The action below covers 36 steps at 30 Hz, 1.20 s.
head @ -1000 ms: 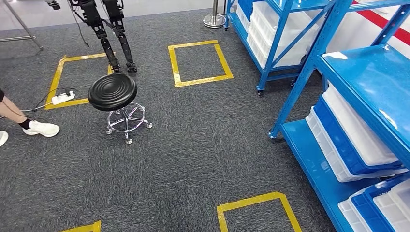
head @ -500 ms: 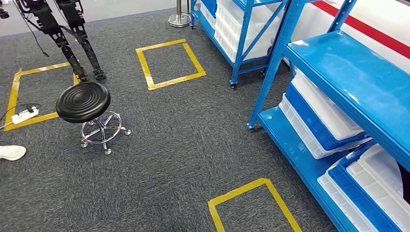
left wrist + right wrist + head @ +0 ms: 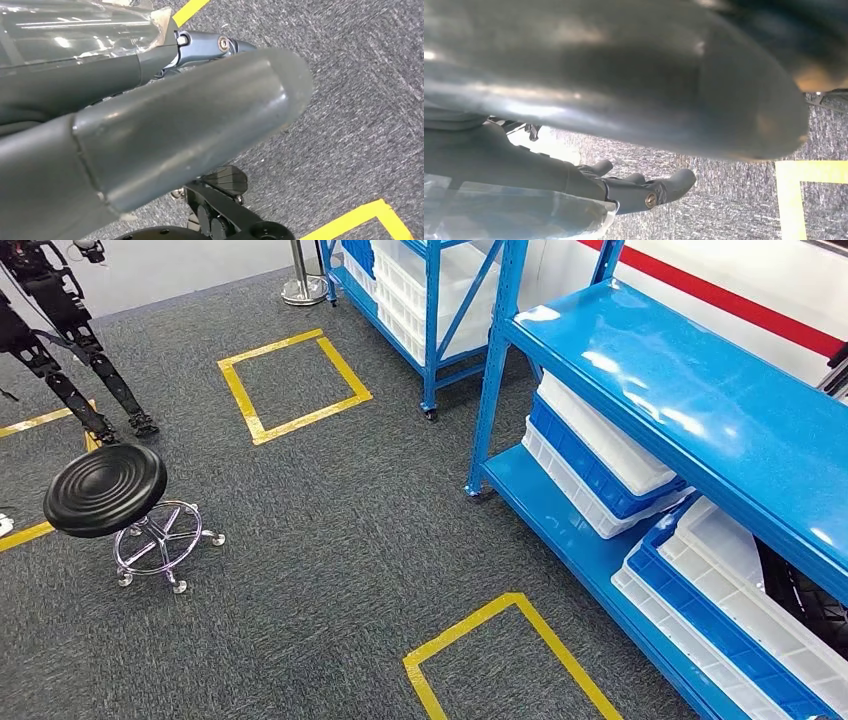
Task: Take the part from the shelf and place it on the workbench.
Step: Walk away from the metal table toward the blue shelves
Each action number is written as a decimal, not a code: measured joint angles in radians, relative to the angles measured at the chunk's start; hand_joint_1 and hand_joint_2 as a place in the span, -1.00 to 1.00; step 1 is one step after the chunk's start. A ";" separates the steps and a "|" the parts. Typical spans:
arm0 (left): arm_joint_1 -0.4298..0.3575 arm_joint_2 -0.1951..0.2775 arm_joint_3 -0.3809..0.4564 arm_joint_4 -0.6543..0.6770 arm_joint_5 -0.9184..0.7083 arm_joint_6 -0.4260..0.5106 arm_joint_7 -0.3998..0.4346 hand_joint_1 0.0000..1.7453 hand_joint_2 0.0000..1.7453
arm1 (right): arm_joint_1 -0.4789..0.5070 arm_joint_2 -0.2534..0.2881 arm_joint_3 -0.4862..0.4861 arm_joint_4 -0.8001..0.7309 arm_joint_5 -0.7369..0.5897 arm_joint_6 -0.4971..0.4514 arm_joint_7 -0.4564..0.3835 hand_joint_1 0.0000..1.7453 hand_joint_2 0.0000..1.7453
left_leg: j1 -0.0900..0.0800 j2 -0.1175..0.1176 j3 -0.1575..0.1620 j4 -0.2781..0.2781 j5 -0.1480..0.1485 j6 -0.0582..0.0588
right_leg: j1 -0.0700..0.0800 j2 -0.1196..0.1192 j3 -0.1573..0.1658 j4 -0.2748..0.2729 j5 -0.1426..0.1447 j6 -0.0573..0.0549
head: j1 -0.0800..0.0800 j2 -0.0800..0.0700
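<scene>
Head view looks down on grey carpet marked with yellow tape squares (image 3: 294,386), with a blue metal shelf rack (image 3: 690,405) along the right side. Its lower tier holds white and blue plastic bins (image 3: 598,458), and at the far right, just beside the nearest bin, sits a black ribbed part (image 3: 812,602) — partly hidden under the upper shelf. A black round stool on a chrome wheeled base (image 3: 105,490) stands at the left. The left hand (image 3: 165,130) and right hand (image 3: 634,85) hang over the carpet, well apart from the part; nothing shows in either, but whether their fingers are apart or together I cannot tell.
</scene>
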 joint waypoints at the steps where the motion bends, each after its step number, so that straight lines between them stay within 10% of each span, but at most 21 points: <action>1: 0.000 0.000 0.000 0.000 -0.002 -0.001 0.000 -1.00 -1.00 | 0.000 0.000 0.000 0.000 0.000 -0.001 -0.003 -1.00 -1.00 | 0.003 -0.001 0.024 -0.060 0.040 0.000 | -0.001 0.006 0.002 0.001 -0.001 0.001 | 0.000 0.000; 5: -0.001 0.001 -0.001 0.000 -0.012 -0.010 -0.001 -1.00 -1.00 | 0.000 -0.001 0.000 0.000 0.000 -0.002 -0.011 -1.00 -1.00 | 0.004 -0.014 0.090 -0.226 0.107 0.006 | 0.013 0.017 -0.010 0.012 -0.011 0.011 | 0.002 0.000; 14: -0.001 0.001 -0.001 0.000 -0.013 -0.019 -0.003 -1.00 -1.00 | 0.001 -0.002 0.000 0.000 -0.001 -0.002 -0.014 -1.00 -1.00 | -0.020 -0.014 0.088 -0.226 0.109 0.031 | 0.013 0.016 -0.013 0.011 -0.010 0.029 | 0.004 0.000; 36: -0.001 0.001 -0.001 0.000 -0.016 -0.032 -0.003 -1.00 -1.00 | 0.001 -0.002 -0.002 0.000 0.000 -0.002 -0.013 -1.00 -1.00 | -0.013 -0.013 0.088 -0.227 0.109 0.032 | 0.014 0.016 -0.011 0.011 -0.008 0.031 | 0.004 0.000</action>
